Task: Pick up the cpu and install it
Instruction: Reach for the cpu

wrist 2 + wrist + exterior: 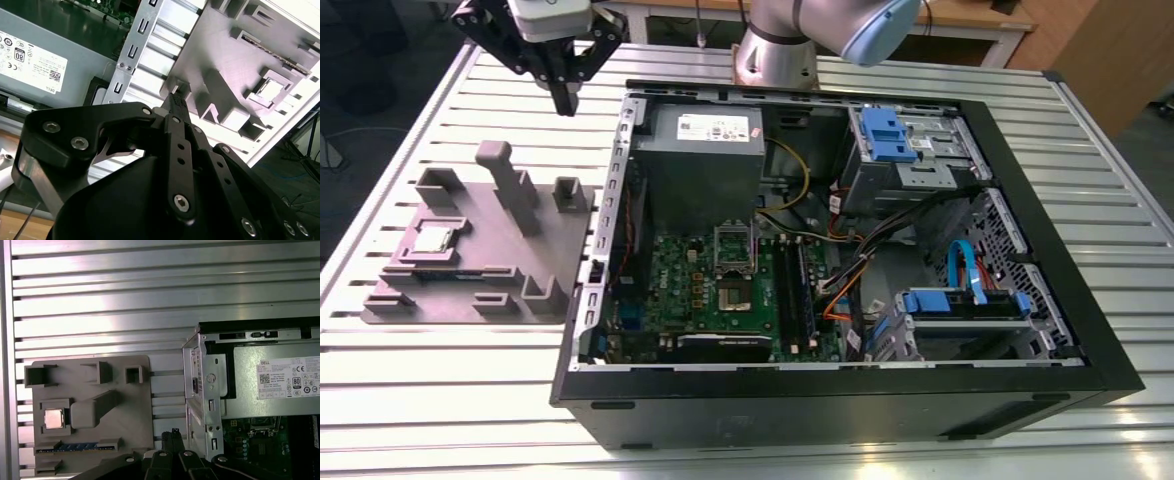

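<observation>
Pincer (566, 103) of mine hangs over the slatted table (440, 400), fingers drawn together on nothing, just outside the open computer case (854, 405). That case wall worries me most — a chip carried low across it could clip the rim and be knocked loose. Next the grey fixture (494, 255): its upright posts (500, 165) stand near the pocket, and a careless descent could snag one. Then the socket (736, 294) on the green board (674, 275), where a tilted drop may harm the contacts. Smallest, the cpu (434, 238) lies flat in its recess on that fixture, well apart from me — thin-rimmed, so closed fingers would only press its lid, and a shallow pinch might slip.
</observation>
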Controlling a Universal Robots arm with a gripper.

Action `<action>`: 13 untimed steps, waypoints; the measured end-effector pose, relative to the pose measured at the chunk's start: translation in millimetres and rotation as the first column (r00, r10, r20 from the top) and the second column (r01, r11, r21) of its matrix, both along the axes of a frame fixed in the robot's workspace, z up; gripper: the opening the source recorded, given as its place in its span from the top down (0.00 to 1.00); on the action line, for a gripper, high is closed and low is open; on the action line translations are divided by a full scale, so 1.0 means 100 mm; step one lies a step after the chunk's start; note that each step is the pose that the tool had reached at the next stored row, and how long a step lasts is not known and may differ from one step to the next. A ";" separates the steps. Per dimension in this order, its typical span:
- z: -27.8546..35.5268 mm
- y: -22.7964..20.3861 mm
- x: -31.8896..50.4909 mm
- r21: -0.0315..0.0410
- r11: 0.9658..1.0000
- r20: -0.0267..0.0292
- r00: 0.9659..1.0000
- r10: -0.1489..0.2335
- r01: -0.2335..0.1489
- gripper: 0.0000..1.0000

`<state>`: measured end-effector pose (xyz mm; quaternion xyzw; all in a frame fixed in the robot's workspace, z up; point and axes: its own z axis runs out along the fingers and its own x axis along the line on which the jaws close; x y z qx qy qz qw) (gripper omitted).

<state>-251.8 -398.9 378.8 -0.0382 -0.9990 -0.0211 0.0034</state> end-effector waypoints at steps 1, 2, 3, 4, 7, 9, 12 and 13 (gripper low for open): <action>-0.001 0.000 -0.008 0.000 1.000 0.000 1.000 0.000 0.000 0.90; -0.001 0.000 -0.016 0.000 1.000 0.000 1.000 0.000 0.000 0.90; -0.001 0.000 -0.023 0.000 1.000 0.000 1.000 0.000 0.000 0.90; -0.002 0.000 -0.030 0.000 1.000 0.000 1.000 0.000 0.000 0.90; -0.003 0.000 -0.046 0.000 1.000 0.000 1.000 0.000 0.000 0.90; -0.004 0.000 -0.055 0.000 1.000 0.000 1.000 0.000 0.000 0.90; -0.006 0.000 -0.066 0.000 1.000 0.000 1.000 0.000 0.000 0.90; -0.006 0.000 -0.070 0.000 1.000 0.000 1.000 0.000 0.000 0.90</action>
